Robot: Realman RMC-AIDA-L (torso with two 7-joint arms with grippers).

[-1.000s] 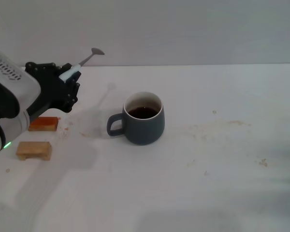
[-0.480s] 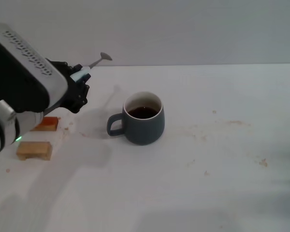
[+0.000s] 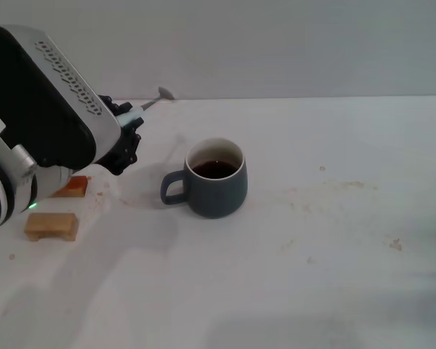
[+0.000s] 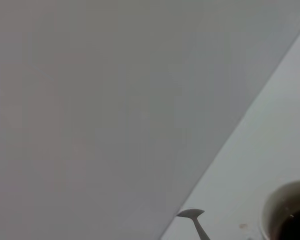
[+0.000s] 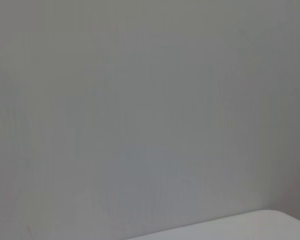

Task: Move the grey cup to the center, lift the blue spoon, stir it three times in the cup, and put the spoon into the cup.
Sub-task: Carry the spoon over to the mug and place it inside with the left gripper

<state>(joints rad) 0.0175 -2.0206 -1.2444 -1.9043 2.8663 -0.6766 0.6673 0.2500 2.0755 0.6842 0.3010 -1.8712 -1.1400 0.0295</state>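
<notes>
We see the grey cup point(image 3: 216, 178) already standing mid-table and the left gripper point(image 3: 128, 131) clamped on the blue spoon point(image 3: 147, 105), held in the air left of the cup, so stirring and dropping it in remain; the right gripper is out of view.
</notes>
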